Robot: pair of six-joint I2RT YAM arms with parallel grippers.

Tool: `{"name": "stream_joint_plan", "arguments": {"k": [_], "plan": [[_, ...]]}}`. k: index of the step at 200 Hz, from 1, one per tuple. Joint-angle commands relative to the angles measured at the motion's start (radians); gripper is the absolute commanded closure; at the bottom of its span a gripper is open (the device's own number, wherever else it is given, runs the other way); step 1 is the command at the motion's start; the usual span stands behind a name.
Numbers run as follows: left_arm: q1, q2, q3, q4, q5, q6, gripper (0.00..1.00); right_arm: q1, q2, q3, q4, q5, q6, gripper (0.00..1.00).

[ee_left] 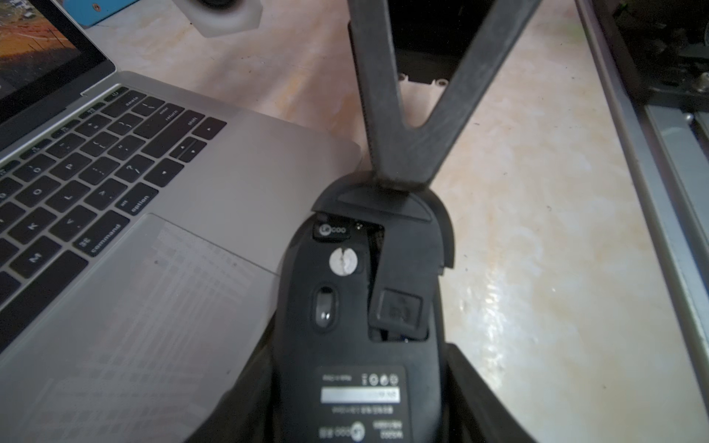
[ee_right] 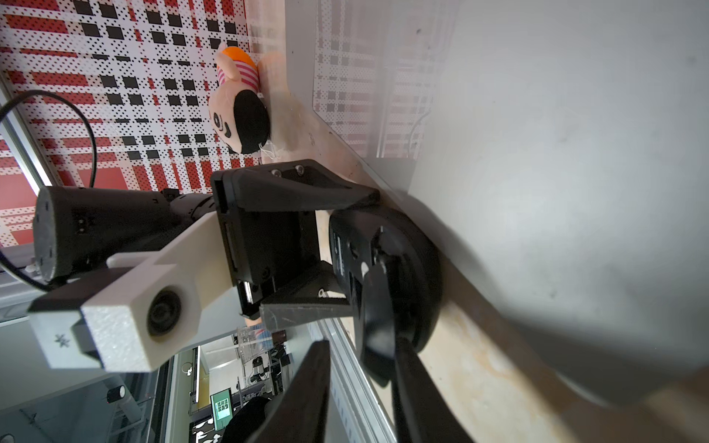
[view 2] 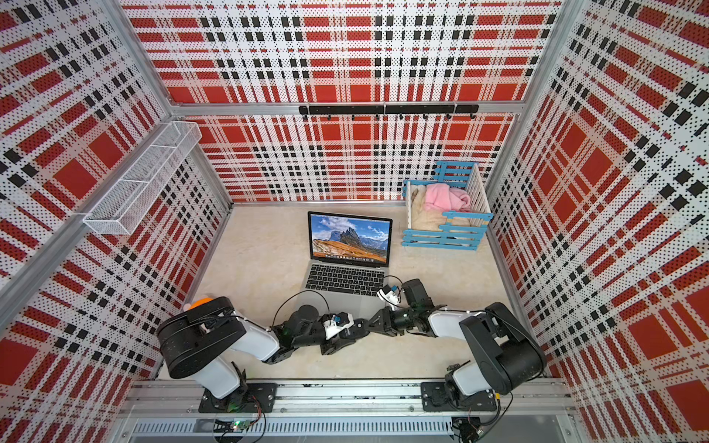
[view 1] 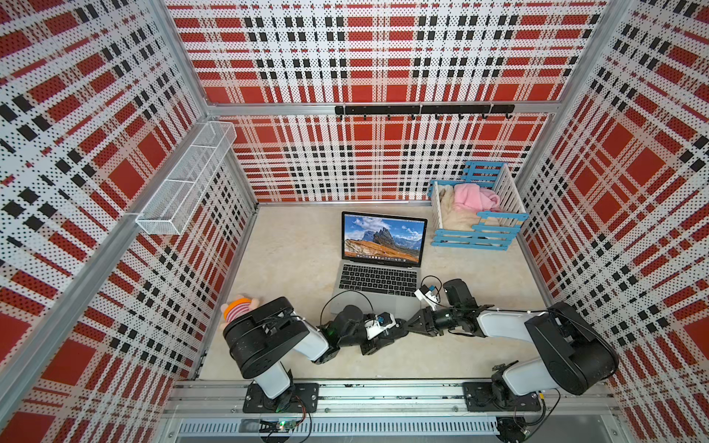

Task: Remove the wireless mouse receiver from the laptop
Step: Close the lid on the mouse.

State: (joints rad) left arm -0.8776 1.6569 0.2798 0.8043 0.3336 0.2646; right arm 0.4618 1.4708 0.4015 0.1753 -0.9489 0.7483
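**Stowing stage, at the near right corner of the laptop (view 1: 378, 284).** The left gripper (ee_right: 362, 249) clasps the mouse (ee_left: 345, 307) by its sides, belly up. We read this hold as a way to keep the open bay exposed.

The receiver (ee_left: 333, 230) lies in its slot in that bay, off the laptop (no stub shows along the laptop's right edge, as far as the left wrist view covers it). We therefore judge the removal itself done.

The cover (ee_left: 416, 237) sits askew over the bay and is not seated. The right gripper (ee_left: 391, 185) meets its far rim with tips clearly apart. They do not pinch it.

Count: one laptop, one mouse, one cover, one receiver and two grippers. Also present are one doll (view 1: 238, 307) at the near left and one crate (view 1: 475, 237) at the far right.
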Motion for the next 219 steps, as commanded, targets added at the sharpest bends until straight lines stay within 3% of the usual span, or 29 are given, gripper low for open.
{"name": "stream_joint_plan", "arguments": {"k": [1, 140, 219], "plan": [[-0.001, 0.015, 0.009, -0.007, 0.005, -0.008, 0.65, -0.005, 0.018, 0.029, -0.021, 0.012, -0.028, 0.63], [-0.007, 0.028, 0.013, -0.008, 0.003, -0.001, 0.65, -0.004, 0.047, 0.079, -0.145, 0.037, -0.111, 0.56], [-0.006, 0.03, 0.015, -0.008, 0.005, -0.002, 0.66, -0.002, 0.033, 0.106, -0.219, 0.107, -0.15, 0.46]]}}
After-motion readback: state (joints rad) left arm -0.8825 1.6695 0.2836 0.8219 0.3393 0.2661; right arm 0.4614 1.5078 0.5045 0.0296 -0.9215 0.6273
